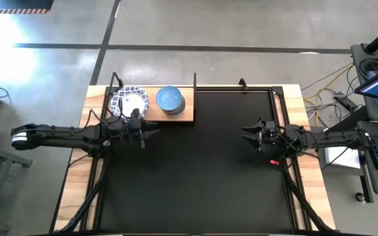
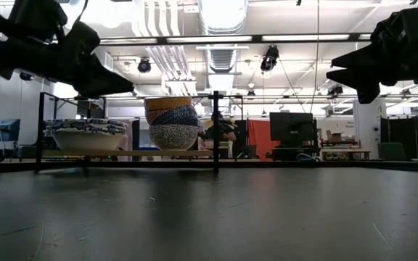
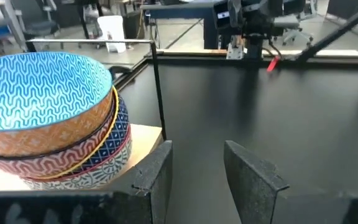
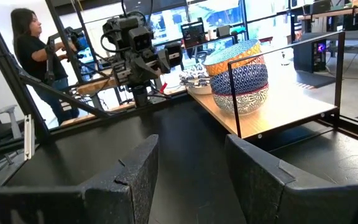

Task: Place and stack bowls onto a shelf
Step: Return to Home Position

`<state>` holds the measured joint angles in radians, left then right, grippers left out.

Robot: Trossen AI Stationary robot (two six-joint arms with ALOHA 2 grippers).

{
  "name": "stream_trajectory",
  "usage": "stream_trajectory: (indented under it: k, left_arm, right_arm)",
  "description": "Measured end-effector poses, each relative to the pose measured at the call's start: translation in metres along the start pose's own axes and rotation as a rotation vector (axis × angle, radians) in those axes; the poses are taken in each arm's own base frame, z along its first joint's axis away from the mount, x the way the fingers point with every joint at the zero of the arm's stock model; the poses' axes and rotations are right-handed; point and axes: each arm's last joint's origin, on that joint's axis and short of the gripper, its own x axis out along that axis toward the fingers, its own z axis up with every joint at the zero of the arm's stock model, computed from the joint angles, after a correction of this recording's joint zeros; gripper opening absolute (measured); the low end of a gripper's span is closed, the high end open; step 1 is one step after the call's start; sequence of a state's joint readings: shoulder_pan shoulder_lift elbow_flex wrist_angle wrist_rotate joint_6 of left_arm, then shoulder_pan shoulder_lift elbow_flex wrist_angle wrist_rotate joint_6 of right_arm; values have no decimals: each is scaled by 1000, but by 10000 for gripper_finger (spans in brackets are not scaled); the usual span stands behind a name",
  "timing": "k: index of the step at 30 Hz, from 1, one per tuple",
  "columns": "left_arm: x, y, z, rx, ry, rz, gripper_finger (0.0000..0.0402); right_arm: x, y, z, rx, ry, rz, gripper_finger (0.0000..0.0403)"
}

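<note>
Left gripper (image 1: 148,133) hangs above the desk (image 1: 310,196), just in front of the shelf (image 1: 188,117). Its fingers (image 3: 157,177) are apart, nothing between them.

The shelf is at the back left of the black mat (image 1: 195,170). On the board's left end: white bowls (image 1: 130,101) with blue rims, nested; can't tell how many. Just beside them, on the board's right half: a stack of small patterned bowls (image 1: 170,99), with a light-blue wavy one on top. The board's right end is bare wood.

Right gripper (image 1: 248,136) is well apart from the shelf, raised over the mat's right side. Fingers (image 4: 132,177) are spread, holding nothing.

A person (image 4: 33,50) stands in the room beyond the desk.
</note>
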<state>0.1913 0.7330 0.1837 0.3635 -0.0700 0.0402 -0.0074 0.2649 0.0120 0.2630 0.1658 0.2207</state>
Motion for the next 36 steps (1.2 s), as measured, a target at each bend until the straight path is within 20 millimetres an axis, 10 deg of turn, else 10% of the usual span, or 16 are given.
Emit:
stream_trajectory:
  k: [7, 36]
  left_arm:
    - [-15, 0, -33, 2, -87, 4, 126]
    - [-58, 3, -27, 63, -220, 16, 126]
  right_arm:
    - [0, 0, 0, 0, 0, 0, 173]
    - [0, 0, 0, 0, -1, 0, 173]
